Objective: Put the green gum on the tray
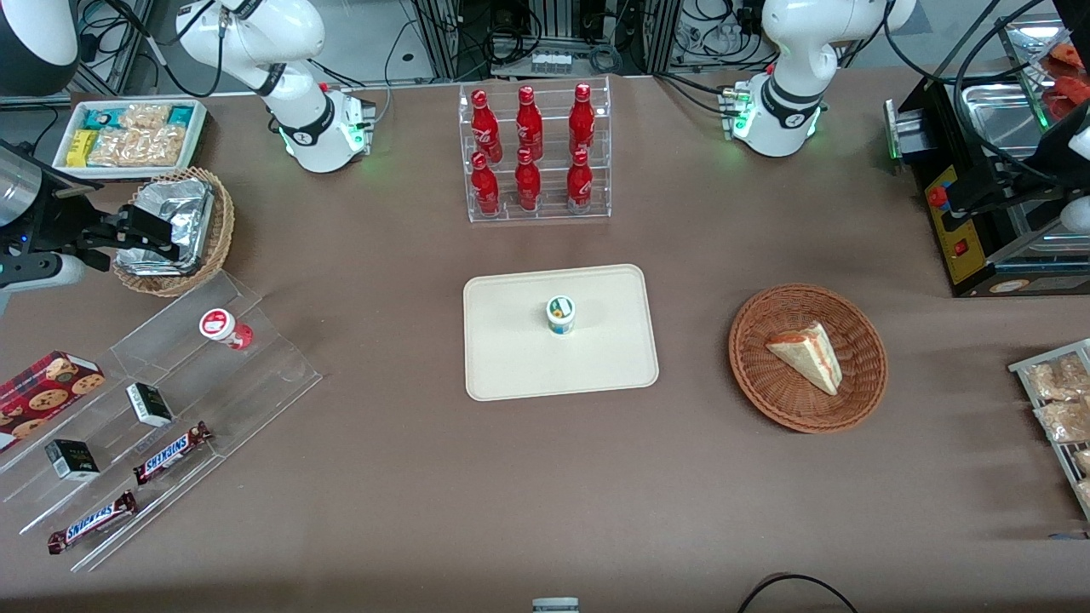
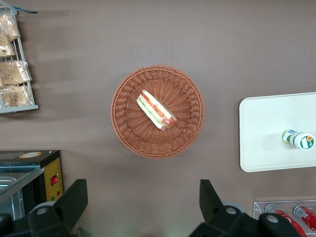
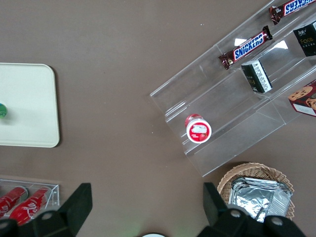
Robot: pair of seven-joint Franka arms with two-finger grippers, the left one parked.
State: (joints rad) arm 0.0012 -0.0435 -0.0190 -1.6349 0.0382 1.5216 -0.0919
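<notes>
The green gum (image 1: pixel 560 314), a small white bottle with a green-rimmed lid, stands upright on the cream tray (image 1: pixel 511 362) in the middle of the table. The left wrist view also shows the gum (image 2: pixel 298 139) on the tray (image 2: pixel 266 143). In the right wrist view the tray (image 3: pixel 29 108) shows, with a sliver of the gum (image 3: pixel 2 111) at the frame's edge. My right gripper (image 1: pixel 153 238) hovers toward the working arm's end of the table, over a wicker basket of foil packets, well apart from the tray. Seen from its own wrist, the gripper (image 3: pixel 146 197) is open, with only bare table between its fingers.
A red-lidded bottle (image 1: pixel 223 327) stands on a clear stepped stand (image 1: pixel 281 375) with Snickers bars and small boxes. The foil basket (image 1: pixel 217 243) lies beside it. A rack of red cola bottles (image 1: pixel 532 153) stands farther from the camera than the tray. A sandwich basket (image 1: pixel 864 340) lies toward the parked arm.
</notes>
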